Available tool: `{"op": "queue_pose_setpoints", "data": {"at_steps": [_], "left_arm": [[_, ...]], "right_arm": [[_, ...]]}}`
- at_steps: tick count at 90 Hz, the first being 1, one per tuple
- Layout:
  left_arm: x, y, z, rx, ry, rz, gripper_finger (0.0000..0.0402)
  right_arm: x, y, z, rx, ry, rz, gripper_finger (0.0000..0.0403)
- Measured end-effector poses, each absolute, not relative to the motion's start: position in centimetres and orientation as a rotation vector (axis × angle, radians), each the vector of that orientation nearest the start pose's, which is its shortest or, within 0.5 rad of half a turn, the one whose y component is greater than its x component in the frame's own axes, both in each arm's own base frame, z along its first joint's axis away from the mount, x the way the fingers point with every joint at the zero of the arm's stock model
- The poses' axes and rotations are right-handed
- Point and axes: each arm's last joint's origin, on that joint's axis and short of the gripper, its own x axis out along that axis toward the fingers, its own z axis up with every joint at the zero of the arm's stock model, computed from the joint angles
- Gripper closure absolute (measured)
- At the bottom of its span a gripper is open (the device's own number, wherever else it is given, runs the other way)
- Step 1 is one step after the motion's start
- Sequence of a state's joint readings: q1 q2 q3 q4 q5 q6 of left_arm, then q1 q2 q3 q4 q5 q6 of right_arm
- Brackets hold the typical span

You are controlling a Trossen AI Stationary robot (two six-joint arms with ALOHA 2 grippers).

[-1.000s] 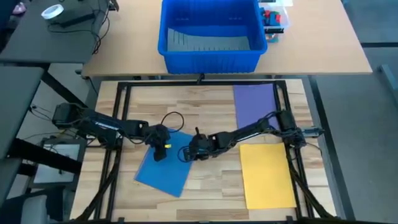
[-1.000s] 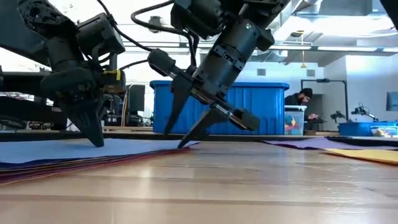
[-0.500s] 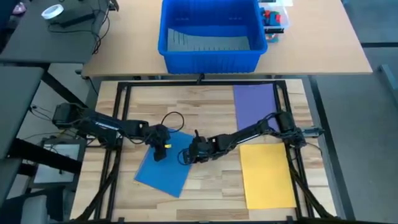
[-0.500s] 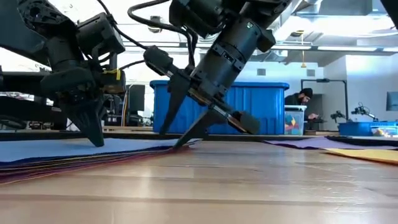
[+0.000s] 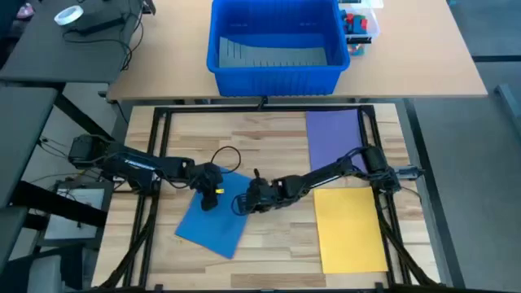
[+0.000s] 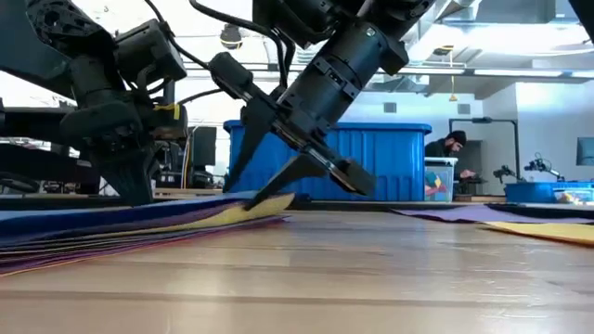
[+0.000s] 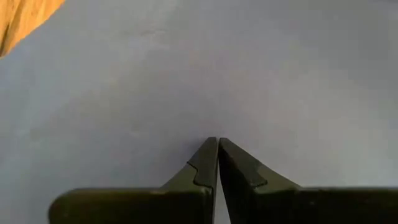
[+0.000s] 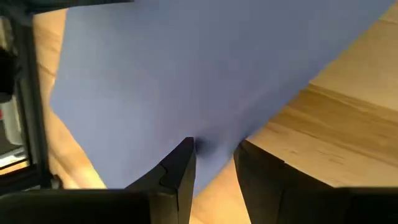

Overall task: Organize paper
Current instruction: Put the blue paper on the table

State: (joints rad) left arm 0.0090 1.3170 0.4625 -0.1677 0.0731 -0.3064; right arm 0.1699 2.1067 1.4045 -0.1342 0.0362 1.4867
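Both arms are dark, near-black, built of blocky jointed segments with black cables looping beside them. The left gripper (image 6: 139,190) carries a small yellow marking on its housing. The right gripper (image 6: 255,181) has long, tapering, wedge-shaped fingers (image 8: 176,174).

Matt blue paper (image 5: 213,218); smooth, faintly glossy wooden table (image 5: 269,244); glossy plastic bin (image 5: 275,49).

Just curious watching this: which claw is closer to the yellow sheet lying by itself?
The right claw, at the blue sheet's near edge. The left claw presses that blue sheet farther from the yellow sheet.
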Motion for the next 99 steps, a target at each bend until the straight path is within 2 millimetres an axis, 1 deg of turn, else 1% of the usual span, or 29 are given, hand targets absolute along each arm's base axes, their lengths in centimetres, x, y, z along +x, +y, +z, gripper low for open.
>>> {"op": "queue_pose_setpoints", "data": {"at_steps": [19,32,43,52,66,75,82,99], "left_arm": [[21.0,0.0,13.1,-0.321,1.023,0.099,0.0402],[21.0,0.0,13.1,-0.321,1.024,0.099,0.0402],[21.0,0.0,13.1,-0.321,1.031,0.1,0.0402],[20.9,0.0,13.1,-0.32,1.034,0.1,0.0402],[20.8,0.0,13.0,-0.32,1.047,0.102,0.0402],[20.8,0.0,13.0,-0.32,1.052,0.103,0.0402],[20.8,0.0,13.0,-0.316,1.052,0.101,0.0402],[20.8,0.0,13.0,-0.314,1.052,0.1,0.0402]], "right_arm": [[44.1,7.4,14.8,1.322,0.748,-0.477,0.0301],[44.5,7.3,15.2,1.364,0.751,-0.405,0.0301],[44.8,7.2,16.7,1.388,0.766,-0.369,0.0301],[45.0,6.9,17.6,1.398,0.846,-0.348,0.0301],[45.4,6.6,18.7,1.38,0.853,-0.334,0.0301],[45.4,6.6,18.6,1.365,0.862,-0.334,0.0301],[45.4,6.6,18.2,1.359,0.866,-0.352,0.0301],[45.3,6.3,16.8,1.302,0.849,-0.469,0.0301]]}}
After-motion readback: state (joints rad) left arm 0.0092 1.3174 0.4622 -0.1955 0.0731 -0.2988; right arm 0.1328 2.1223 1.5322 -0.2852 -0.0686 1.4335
